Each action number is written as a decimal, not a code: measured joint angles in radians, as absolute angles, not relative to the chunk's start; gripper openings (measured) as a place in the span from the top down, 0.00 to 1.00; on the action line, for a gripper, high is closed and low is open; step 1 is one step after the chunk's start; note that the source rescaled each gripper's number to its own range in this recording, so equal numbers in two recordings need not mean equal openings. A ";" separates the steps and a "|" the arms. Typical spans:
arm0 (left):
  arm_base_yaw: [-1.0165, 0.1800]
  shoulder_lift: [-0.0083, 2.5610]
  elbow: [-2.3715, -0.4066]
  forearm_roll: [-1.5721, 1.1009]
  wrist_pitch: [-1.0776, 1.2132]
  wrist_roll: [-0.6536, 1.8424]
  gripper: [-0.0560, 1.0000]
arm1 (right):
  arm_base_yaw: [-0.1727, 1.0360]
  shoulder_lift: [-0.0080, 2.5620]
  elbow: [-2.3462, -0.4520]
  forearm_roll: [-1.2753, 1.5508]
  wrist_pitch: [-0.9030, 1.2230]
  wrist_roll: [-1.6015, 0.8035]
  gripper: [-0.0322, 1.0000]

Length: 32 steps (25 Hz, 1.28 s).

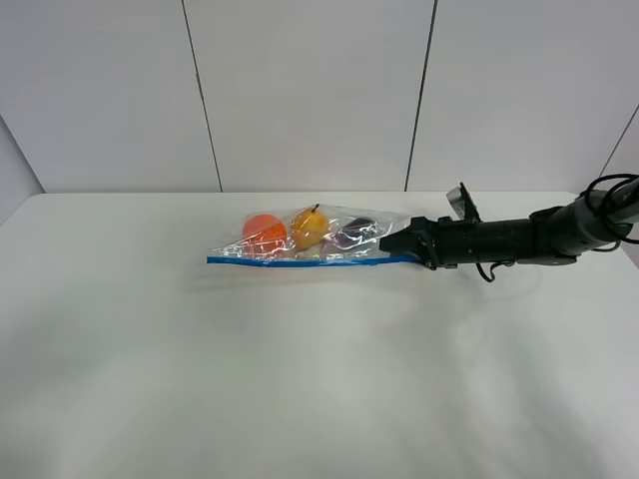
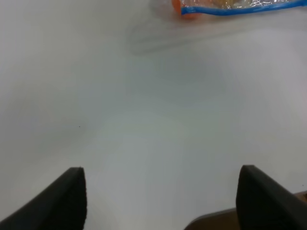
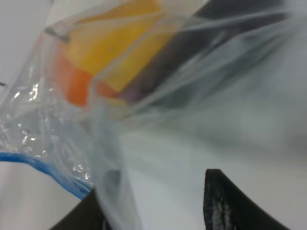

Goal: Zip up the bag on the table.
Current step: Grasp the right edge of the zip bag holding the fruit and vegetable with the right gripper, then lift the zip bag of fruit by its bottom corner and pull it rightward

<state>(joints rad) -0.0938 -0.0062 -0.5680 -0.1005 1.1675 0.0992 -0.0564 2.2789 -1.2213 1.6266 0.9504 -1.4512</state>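
Find the bag (image 1: 300, 244) lying flat on the table (image 1: 300, 379), toward the far edge and about in the middle, with the blue strip (image 1: 300, 260) along the near long side and an orange item (image 1: 264, 230), a yellow item (image 1: 310, 228) and a purple item (image 1: 354, 232) showing through the film. Note the right gripper (image 1: 399, 249) at the bag's right end, with film between its fingers (image 3: 225, 201) and a gap showing there; cannot tell whether clamped on the plastic or merely around it. See the left gripper (image 2: 163, 196) with jaws wide apart, holding nothing, over bare table and well apart from the bag's left end. Expect thin, limp, slippery film, light in itself, weighted only by the three lumps inside, and likely to slide or crumple if pushed rather than pinned. Treat the strip as probably the only stiffish part, so take hold there: anchor one end of it and press or pinch along it toward the other. Avoid grabbing the loose film over the items, for fear of tenting the bag and pulling the tracks apart. Leave open how much of the strip is already sealed: too small and blurred to say
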 joint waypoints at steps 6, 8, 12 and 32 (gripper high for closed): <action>-0.094 -0.006 -0.568 -0.101 1.168 0.099 0.00 | -0.061 2.279 -1.221 1.601 0.953 -1.447 0.52; -0.094 -0.006 -0.568 -0.101 1.168 0.099 0.00 | -0.059 2.279 -1.221 1.599 0.953 -1.447 0.62; -0.094 -0.006 -0.568 -0.101 1.168 0.099 0.00 | -0.059 2.279 -1.221 1.595 0.963 -1.447 0.78; -0.094 -0.006 -0.577 -0.176 1.153 0.185 0.00 | -0.059 2.279 -1.221 1.579 1.117 -1.422 0.97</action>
